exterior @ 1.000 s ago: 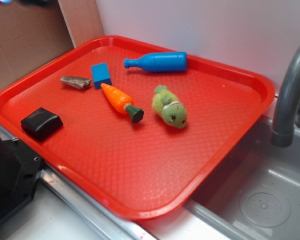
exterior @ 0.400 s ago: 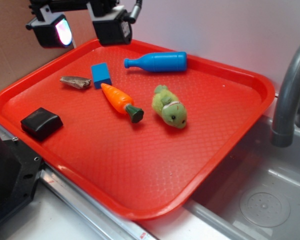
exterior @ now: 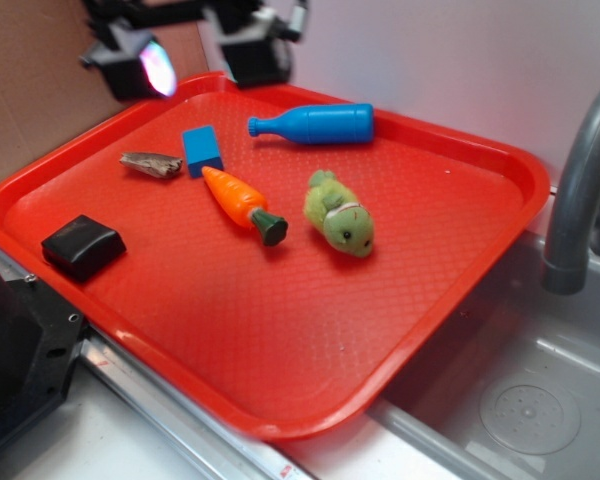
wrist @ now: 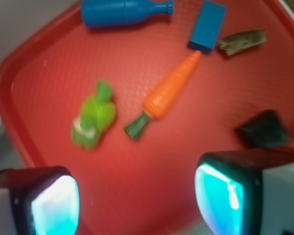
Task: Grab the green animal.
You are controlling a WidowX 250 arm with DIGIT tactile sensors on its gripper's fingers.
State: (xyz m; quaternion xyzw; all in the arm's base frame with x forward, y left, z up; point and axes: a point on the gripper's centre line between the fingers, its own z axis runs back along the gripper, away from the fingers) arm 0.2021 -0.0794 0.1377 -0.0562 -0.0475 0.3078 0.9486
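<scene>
Hand [exterior: 195,62] spread wide above tray's [exterior: 280,340] far corner, green animal [exterior: 339,215] well apart (untouched).

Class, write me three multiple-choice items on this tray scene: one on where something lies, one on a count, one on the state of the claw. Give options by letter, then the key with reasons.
1. Which thing lies nearest the green animal on the red tray?
A. the black block
B. the carrot
C. the brown scrap

2. How many blue things lie on the tray?
A. one
B. two
C. three

3. How is the claw now?
A. open, above the tray's far corner
B. shut on the green animal
C. shut on the bottle

Key: 1 B, the carrot lies just beside it. 2 B, a blue bottle and a blue block. 3 A, its fingers stand apart and hold nothing.
</scene>
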